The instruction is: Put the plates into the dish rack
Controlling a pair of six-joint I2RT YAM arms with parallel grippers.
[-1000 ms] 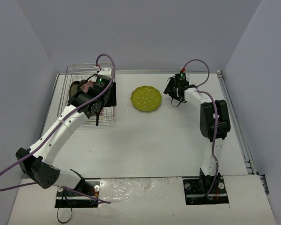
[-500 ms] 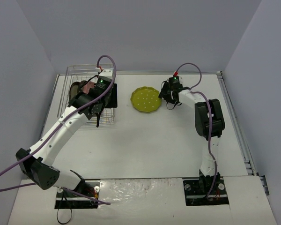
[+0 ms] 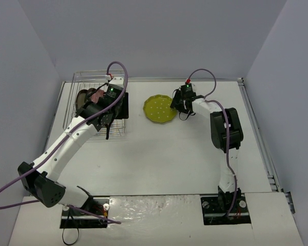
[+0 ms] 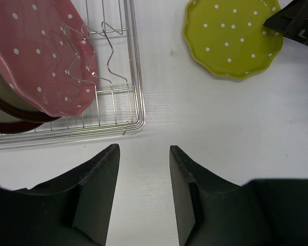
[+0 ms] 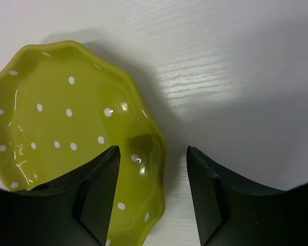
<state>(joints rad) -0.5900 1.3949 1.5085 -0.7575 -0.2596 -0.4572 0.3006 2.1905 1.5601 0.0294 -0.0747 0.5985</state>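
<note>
The yellow-green dotted plate lies flat on the table, right of the dish rack. My right gripper is open at the plate's right edge. In the right wrist view its jaws straddle the rim of the plate, one finger over the plate, the other over bare table. The pink dotted plate stands in the rack, with a dark red-brown rimmed plate behind it. My left gripper is open and empty, above the table by the rack's corner.
The yellow-green plate and the tip of the right gripper also show in the left wrist view. Grey walls close in the table at left, back and right. A metal rail runs along the right edge.
My right gripper has moved left up to the yellow-green plate's edge. The left arm has hardly moved.
</note>
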